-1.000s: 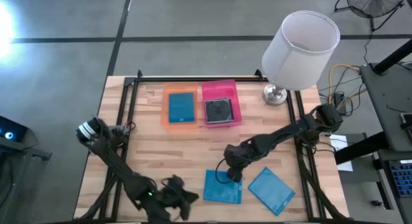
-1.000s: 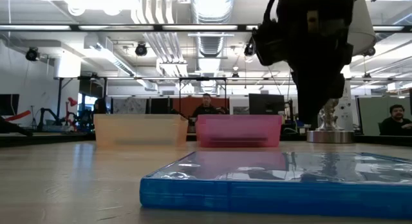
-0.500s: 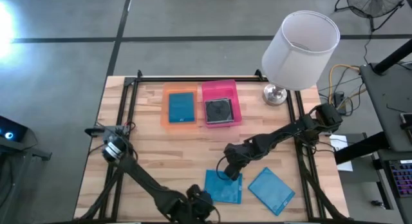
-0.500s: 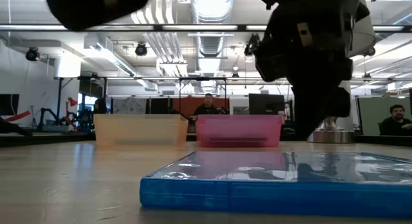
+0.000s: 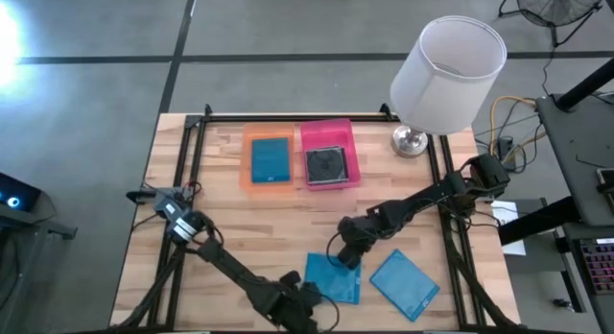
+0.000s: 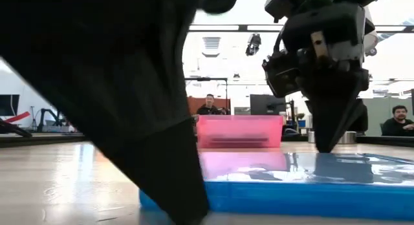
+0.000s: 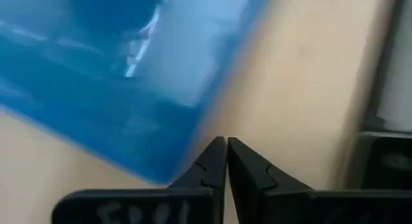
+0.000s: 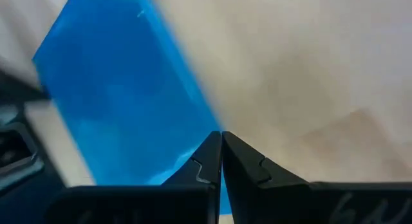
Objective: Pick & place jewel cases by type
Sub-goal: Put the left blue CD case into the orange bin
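We see a glossy, bright blue plastic jewel case [image 6: 304, 180] on the pale, matt wooden table [image 5: 230, 228].

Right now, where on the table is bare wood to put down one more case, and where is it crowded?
Bare wood: the middle band between the orange tray and pink tray and the two blue cases; also the left side. Crowded: the near edge, where the left gripper and right gripper work at one case, and the lamp corner.
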Controlling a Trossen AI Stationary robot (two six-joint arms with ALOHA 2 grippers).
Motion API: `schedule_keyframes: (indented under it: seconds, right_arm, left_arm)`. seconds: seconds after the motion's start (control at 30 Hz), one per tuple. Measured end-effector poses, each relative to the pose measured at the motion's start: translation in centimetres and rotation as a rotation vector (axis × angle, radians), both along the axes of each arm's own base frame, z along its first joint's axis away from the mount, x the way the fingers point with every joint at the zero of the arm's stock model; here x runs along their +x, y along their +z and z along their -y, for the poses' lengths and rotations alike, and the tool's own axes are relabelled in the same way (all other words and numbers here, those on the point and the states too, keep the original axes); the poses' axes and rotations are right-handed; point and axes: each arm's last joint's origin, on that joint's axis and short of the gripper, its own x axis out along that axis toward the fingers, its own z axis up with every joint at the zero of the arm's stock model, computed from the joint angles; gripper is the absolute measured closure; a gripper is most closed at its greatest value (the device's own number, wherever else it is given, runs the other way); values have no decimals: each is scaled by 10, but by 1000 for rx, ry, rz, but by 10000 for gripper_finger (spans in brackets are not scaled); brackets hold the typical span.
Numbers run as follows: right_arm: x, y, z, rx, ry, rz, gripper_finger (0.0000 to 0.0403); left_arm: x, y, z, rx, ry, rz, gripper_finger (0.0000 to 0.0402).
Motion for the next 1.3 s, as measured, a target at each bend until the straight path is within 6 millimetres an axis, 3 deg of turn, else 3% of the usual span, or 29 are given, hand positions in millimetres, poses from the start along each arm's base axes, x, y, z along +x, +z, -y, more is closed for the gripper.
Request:
schedule_keyframes:
  seconds: [0.33,0.47,0.53,0.63,0.77,0.87,0.93,1.07,1.17,1.3]
  right_arm:
    - [3,4,-6,92,32,29,394]
    - [1,9,-13,73,52,55,394]
    - [-3,18,-18,43,15,81,394]
    - [-22,30,-17,-68,-148,44,394]
    - [-44,18,-6,-42,-286,-31,394]
    - [-50,3,-3,2,-309,-24,394]
    - [-50,-1,-2,18,-303,28,392]
    - [-53,-4,4,-8,-312,37,364]
    - [-57,-7,8,-23,-298,31,320]
    - [-57,-5,9,-9,-289,55,249]
  left_arm:
    - [10,-8,-43,126,29,-112,401]
    - [5,-9,-72,332,136,-145,401]
    - [-1,-10,-91,432,194,-181,401]
    - [-12,-2,-111,432,267,-195,401]
    - [-25,30,-113,270,315,7,401]
    - [-34,45,-108,-10,292,150,401]
    - [-39,43,-105,-180,288,209,401]
    - [-46,26,-103,-339,388,281,401]
    - [-50,19,-100,-405,458,271,387]
    - [-49,21,-96,-452,489,289,339]
